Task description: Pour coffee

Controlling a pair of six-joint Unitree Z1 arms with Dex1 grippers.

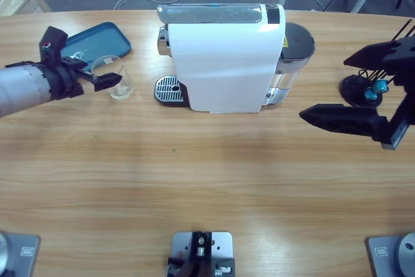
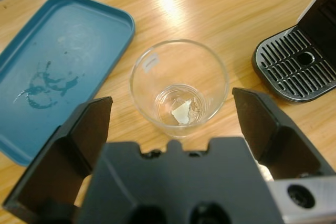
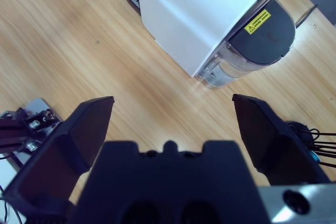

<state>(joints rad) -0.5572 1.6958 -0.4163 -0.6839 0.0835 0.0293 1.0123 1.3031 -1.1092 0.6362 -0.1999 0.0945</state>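
Seen from the high view, the left gripper [image 1: 111, 81] sits right at the clear, empty-looking drinking glass [image 1: 119, 80], which stands on the long wooden table [image 1: 207, 186] between the teal plastic tray [image 1: 97, 41] and the white boxy coffee machine [image 1: 224, 56]. The machine's round black drip grate [image 1: 169, 89] lies just past the glass, away from the left arm. The right gripper [image 1: 311, 114] hangs well apart, beyond the machine's far end.

Left wrist view: left gripper [image 2: 173, 124] has its jaws spread wide, holding nothing; the glass [image 2: 178, 86] stands upright dead centre between them, rim up, not touched. No coffee shows in it. Grate [image 2: 296, 65] is off to one side, tray [image 2: 58, 66] to the other.

Right wrist view: right gripper [image 3: 173, 124] is also wide open and empty, above bare table, machine [image 3: 202, 11] ahead.

Judgement: the left arm is nearer; next it closes on the glass and shifts it onto the grate.
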